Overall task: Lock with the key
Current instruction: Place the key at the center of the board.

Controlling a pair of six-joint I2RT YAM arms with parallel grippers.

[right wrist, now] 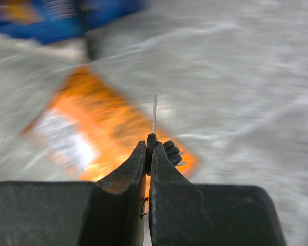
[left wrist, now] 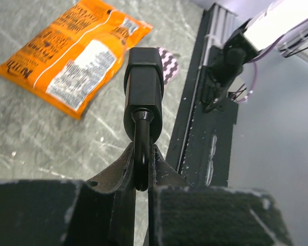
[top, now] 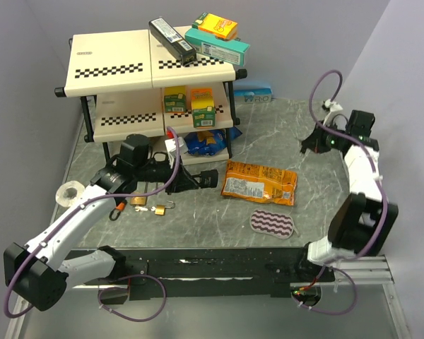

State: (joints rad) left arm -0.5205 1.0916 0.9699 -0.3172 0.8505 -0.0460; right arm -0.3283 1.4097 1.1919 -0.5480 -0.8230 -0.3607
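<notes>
The black padlock point(left wrist: 143, 77) is held by its shackle point(left wrist: 141, 134), which is clenched in the left claw point(left wrist: 142, 161) over the worktop point(top: 268, 134), near the orange snack bag point(left wrist: 72, 56). The key point(right wrist: 154, 115) is pinched by its dark head in the clenched right claw point(right wrist: 148, 154), well apart to the right, with the blade pointing forward and edge-on. The step in hand is judged to be the carrying of the key away from the lock, nothing being inserted now. For the next move the right claw must be moved further off to the back right and the key let go, away from the keyway, which cannot be seen here.
</notes>
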